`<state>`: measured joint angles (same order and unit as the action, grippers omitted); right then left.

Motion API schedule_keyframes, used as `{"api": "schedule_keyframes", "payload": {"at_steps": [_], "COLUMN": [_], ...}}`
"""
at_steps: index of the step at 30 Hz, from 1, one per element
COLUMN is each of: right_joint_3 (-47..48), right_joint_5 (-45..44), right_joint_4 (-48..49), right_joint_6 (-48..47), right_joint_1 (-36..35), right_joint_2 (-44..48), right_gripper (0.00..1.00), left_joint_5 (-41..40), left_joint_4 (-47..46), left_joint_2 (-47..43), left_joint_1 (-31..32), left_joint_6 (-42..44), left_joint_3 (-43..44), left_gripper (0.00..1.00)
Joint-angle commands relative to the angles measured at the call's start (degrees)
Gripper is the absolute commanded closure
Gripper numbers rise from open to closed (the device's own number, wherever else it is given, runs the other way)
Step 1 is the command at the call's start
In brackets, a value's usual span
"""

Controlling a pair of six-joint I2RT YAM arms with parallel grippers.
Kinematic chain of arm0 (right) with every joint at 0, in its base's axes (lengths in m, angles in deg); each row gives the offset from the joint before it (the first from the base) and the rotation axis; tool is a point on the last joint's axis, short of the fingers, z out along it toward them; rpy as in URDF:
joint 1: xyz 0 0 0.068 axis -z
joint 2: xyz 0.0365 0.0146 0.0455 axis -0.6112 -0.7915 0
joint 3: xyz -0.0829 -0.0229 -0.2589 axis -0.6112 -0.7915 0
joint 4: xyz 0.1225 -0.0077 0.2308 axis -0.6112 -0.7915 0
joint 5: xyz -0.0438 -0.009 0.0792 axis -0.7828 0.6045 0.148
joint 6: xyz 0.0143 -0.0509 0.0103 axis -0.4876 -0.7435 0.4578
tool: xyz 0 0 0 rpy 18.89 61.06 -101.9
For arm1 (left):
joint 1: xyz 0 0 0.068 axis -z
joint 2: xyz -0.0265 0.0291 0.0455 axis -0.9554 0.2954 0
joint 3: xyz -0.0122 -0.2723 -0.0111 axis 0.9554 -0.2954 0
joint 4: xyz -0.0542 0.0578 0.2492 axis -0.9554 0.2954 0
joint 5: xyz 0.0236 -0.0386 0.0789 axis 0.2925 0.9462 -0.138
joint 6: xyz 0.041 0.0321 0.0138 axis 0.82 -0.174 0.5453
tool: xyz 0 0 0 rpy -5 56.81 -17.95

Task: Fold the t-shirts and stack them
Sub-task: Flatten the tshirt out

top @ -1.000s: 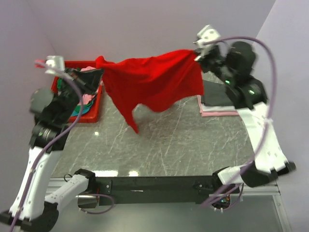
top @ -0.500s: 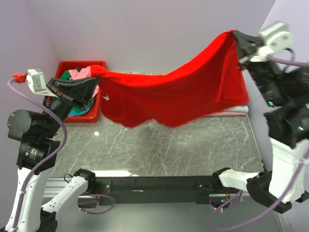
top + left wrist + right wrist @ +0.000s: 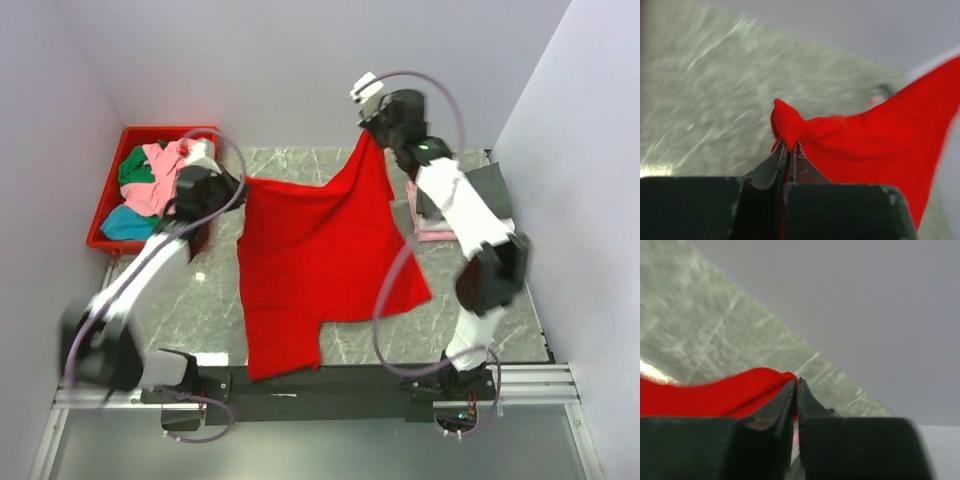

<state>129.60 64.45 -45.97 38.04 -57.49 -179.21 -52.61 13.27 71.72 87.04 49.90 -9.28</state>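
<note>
Red t-shirt [image 3: 315,260] stretched between both extended arms [image 3: 450,195] (fingers [image 3: 769,169] pinching corners).

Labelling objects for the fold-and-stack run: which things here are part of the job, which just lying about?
Job:
red t-shirt, held by left gripper and right gripper
heap of tees in the red bin
dark grey tee and pink tee at the right

Lying about:
red bin
marble table
purple cables

Red tee [image 3: 310,270] hangs spread; others [image 3: 152,185] apparently heaped.
</note>
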Motion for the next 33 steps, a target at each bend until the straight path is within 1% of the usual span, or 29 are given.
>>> {"api": "schedule_keyframes", "payload": {"at_steps": [1,2,3,4,5,6,7,8,9,10,11,12,13,14,15,16,17,18,19,20,21,22,23,24,27,28,30,31,33], "right_joint_3": [9.01,12.37,16.14,24.88,28.1,29.18,26.67,22.29,11.63,6.48,1.81,-1.97,-9.67,-13.66,-20.14,-23.6,-26.77,-31.67,-34.07,-36.27,-39.86,-41.63,-43.48,-46.63,-51.13,-51.93,-52.98,-53.16,-53.95], "right_joint_5": [-2.46,-5.85,-6.85,-7.55,-7.91,-6.0,-4.06,-2.3,4.85,8.31,13.13,17.19,22.97,25.72,28.27,32.56,33.91,35.06,36.03,35.95,35.51,34.9,32.46,31.3,28.39,27.78,26.64,26.37,25.14], "right_joint_4": [4.21,0.64,-2.01,-5.25,-11.46,-14.31,-14.16,-13.03,-11.98,-11.62,-13.01,-15.72,-18.36,-23.08,-26.43,-32.04,-34.18,-36.46,-40.49,-42.27,-43.51,-43.87,-43.0,-41.86,-34.66,-31.86,-29.29,-27.8,-26.3], "right_joint_6": [1.9,2.6,3.39,4.18,6.19,7.26,7.27,6.57,5.17,0.72,-2.63,-6.67,-14.28,-18.7,-23.88,-32.55,-36.2,-40.07,-47.07,-50.27,-52.56,-54.67,-54.43,-54.26,-50.57,-49.17,-47.5,-46.27,-45.21], "right_joint_1": [0.74,0.65,0.65,0.74,0.83,1.35,1.79,2.32,2.93,3.37,3.73,4.08,4.78,5.39,6.27,8.54,10.04,11.45,12.94,15.74,16.64,17.43,17.79,17.79,17.88,17.71,17.79,17.79,17.7], "right_joint_2": [-9.34,-15.9,-19.19,-21.92,-24.99,-24.85,-23.45,-17.52,-13.81,-6.46,-3.08,0.17,3.25,9.11,12.04,16.77,18.73,20.58,21.81,23.65,24.11,24.55,24.64,24.81,25.34,25.08,24.55,23.85,23.06], "right_gripper": [0.85,0.69,0.4,0.35,0.33,0.3,0.29,0.27,0.26,0.25,0.24,0.23,0.24,0.25,0.27,0.27,0.27,0.27,0.27,0.27,0.28,0.28,0.29,0.3,0.31,0.31,0.32,0.32,0.34], "left_joint_5": [-3.81,-3.81,-3.2,-1.89,-1.62,-1.01,-0.39,0.14,0.75,3.02,4.61,6.54,7.95,11.18,12.87,14.45,18.21,19.55,20.44,20.79,21.84,21.94,20.98,17.14,10.36,6.16,1.92,-2.54,-3.81], "left_joint_4": [-2.55,-1.24,3.65,5.87,7.72,7.91,7.13,6.69,6.77,8.34,8.96,9.75,10.19,10.37,10.29,9.33,8.54,7.48,6.78,6.42,6.16,6.5,7.46,11.39,18.52,20.2,24.67,25.92,27.51], "left_joint_2": [14.31,18.27,25.09,27.6,29.02,28.6,27.37,25.79,22.47,20.7,18.94,15.01,12.71,10.33,5.52,2.87,0.23,-4.76,-7.16,-9.44,-13.29,-14.99,-17.44,-18.33,-18.96,-18.35,-15.8,-14.75,-11.94], "left_joint_1": [-3.83,-4.54,-5.16,-5.86,-5.87,-5.78,-5.61,-5.52,-5.43,-5.43,-5.43,-5.34,-5.25,-5.25,-5.34,-5.34,-5.25,-5.17,-4.99,-4.82,-4.73,-3.86,-2.89,-0.62,3.08,3.44,4.41,4.59,5.2], "left_joint_6": [-3.81,-3.82,-3.12,-2.33,-1.36,0.39,1.19,1.98,3.03,3.3,3.3,2.87,2.08,1.2,-1.16,-2.57,-4.24,-8.17,-10.39,-15.02,-16.81,-17.95,-19.53,-19.72,-20.77,-21.3,-23.67,-24.64,-27.1], "left_joint_3": [3.32,5.97,8.95,15.51,18.19,20.56,20.76,20.67,20.33,20.06,19.45,16.49,14.02,11.12,4.57,0.76,-3.11,-10.8,-14.62,-18.05,-24.0,-26.32,-28.0,-29.41,-28.9,-28.55,-26.89,-26.27,-24.86], "left_gripper": [0.99,0.88,0.75,0.66,0.5,0.43,0.32,0.11,0.05,0.03,0.02,0.02,0.02,0.03,0.04,0.06,0.08,0.12,0.16,0.16,0.2,0.26,0.3,0.3,0.26,0.25,0.23,0.23,0.24]}}
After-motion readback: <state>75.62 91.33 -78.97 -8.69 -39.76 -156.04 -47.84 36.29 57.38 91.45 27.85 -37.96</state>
